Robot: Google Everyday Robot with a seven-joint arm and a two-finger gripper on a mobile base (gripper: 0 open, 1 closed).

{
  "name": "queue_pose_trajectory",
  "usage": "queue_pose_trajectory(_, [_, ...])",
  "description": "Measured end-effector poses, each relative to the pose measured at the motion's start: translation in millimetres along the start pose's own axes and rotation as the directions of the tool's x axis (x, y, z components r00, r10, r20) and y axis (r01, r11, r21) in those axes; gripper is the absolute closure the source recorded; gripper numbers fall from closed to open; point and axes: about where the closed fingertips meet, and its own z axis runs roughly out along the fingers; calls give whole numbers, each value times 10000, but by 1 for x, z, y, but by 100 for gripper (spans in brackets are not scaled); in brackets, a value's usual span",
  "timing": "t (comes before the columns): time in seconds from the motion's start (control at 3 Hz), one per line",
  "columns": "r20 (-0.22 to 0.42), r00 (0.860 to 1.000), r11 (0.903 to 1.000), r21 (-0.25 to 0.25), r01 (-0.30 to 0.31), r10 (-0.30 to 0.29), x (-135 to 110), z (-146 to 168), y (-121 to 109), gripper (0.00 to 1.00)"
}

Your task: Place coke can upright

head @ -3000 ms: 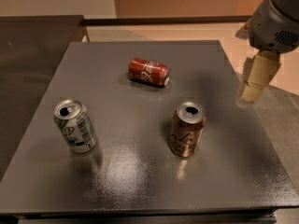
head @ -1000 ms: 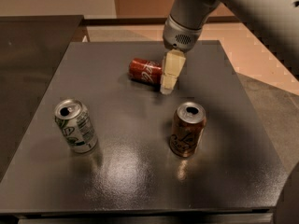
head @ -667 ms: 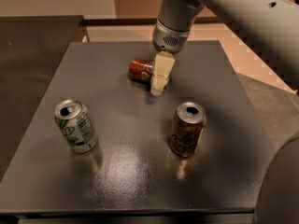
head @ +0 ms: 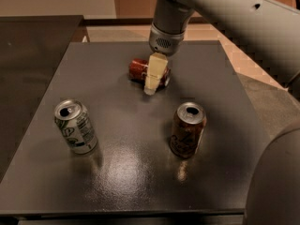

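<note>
Gripper (head: 151,87) has crossed from the table's (head: 117,182) right edge and now sits over the coke can (head: 138,69). The can lies on its side near the middle of the far edge. Risk: the can is round, so an off-centre contact would likely roll it away. The gripper is open; cannot tell whether it touches the can.

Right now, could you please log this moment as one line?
gripper: down at coke can, contact unclear | coke can: on its side | brown can: upright | white-and-green can: upright
</note>
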Motion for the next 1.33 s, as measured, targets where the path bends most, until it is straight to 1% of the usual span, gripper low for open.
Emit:
queue_pose_trajectory(0.33, [-193, 9960, 9958, 274, -870, 876, 3, 3, -7, 0])
queue_pose_trajectory(0.67, [-350, 9912, 9914, 348, -1261, 1273, 4, 7, -11, 0])
queue_pose_trajectory(1.0, [-384, 9911, 9914, 328, -1266, 1278, 3, 9, -11, 0])
queue_pose_trajectory(1.33, [-509, 9934, 9945, 211, -1022, 1032, 0, 18, -10, 8])
